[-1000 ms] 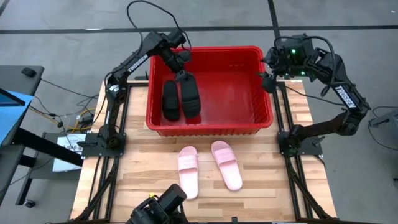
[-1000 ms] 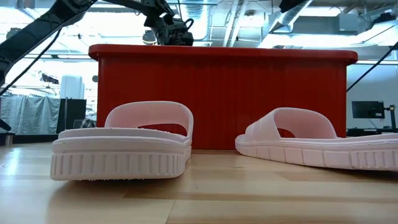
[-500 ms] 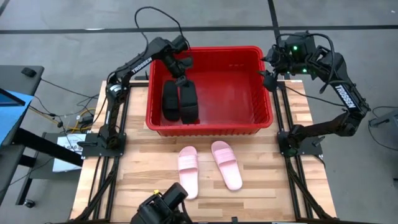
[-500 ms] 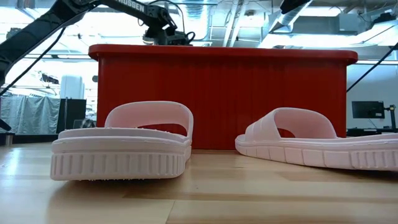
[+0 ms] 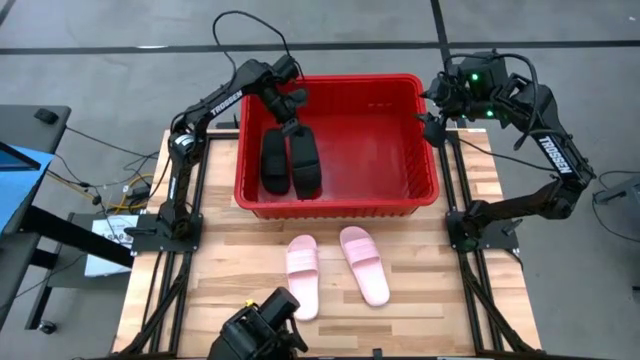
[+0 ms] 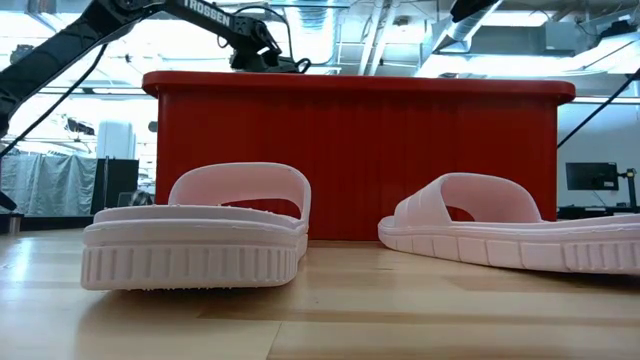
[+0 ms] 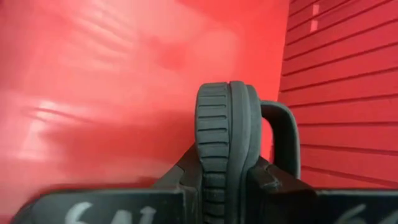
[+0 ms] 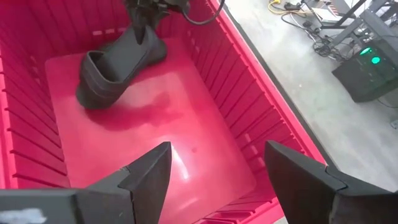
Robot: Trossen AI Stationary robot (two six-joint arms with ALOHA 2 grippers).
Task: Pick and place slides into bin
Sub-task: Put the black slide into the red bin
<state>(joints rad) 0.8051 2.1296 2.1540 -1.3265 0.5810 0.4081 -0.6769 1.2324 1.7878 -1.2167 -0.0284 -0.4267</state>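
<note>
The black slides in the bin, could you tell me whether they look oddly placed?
Yes. One black slide is tipped up beside the other in the bin, because the left gripper clamps its end. The pink slides lie flat on the table.

Even, bright overhead light fills the high view, with only short soft shadows under the pink slides point(image 5: 336, 268) on the table point(image 5: 220, 260). In the low view the room behind is blown out white in places, but the bin point(image 6: 360, 160) wall reads clear red against it. Beyond the right fingers point(image 8: 146, 177) a pale glare patch sits on the bin floor. Just past the left fingers point(image 7: 186, 186), the red wall is smeared and out of focus.
</note>
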